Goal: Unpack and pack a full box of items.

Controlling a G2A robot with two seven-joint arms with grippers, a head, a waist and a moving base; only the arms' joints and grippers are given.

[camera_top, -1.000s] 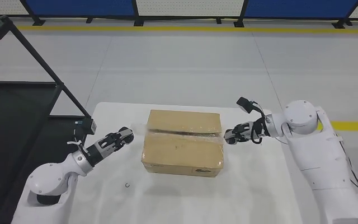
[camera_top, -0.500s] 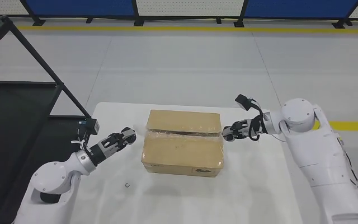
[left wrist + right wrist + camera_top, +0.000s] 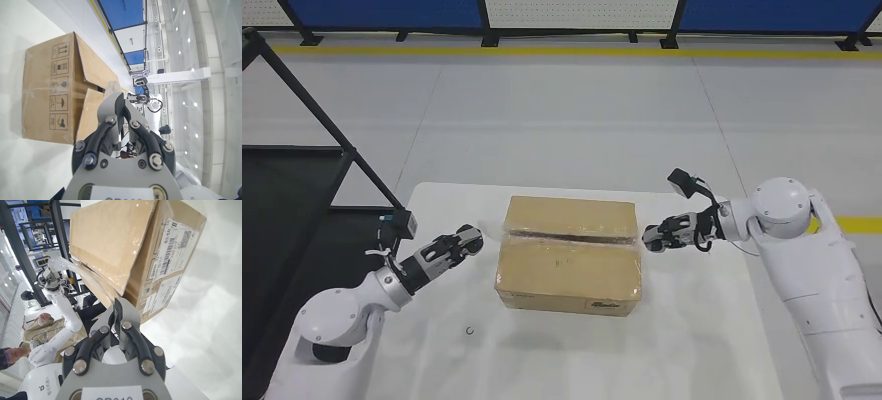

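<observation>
Cardboard box (image 3: 568, 255): stiff, tape-slick, likely heavy while full; hold at flap edges along seam. Left fingers: pressed together, empty; right fingers: pressed together on the seam's clear tape.

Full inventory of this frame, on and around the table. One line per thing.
box: 1, brown cardboard, table centre, flaps closed
tape: 1 strip, clear, along the box's top seam
labels: several, white, on one box side
ring: 1, small, dark, on the table in front of the box
table: 1, white, under the box
frame: 1, black metal, beside the table
left gripper: grey-black, shut, near one box end
right gripper: grey-black, shut, near the opposite end
</observation>
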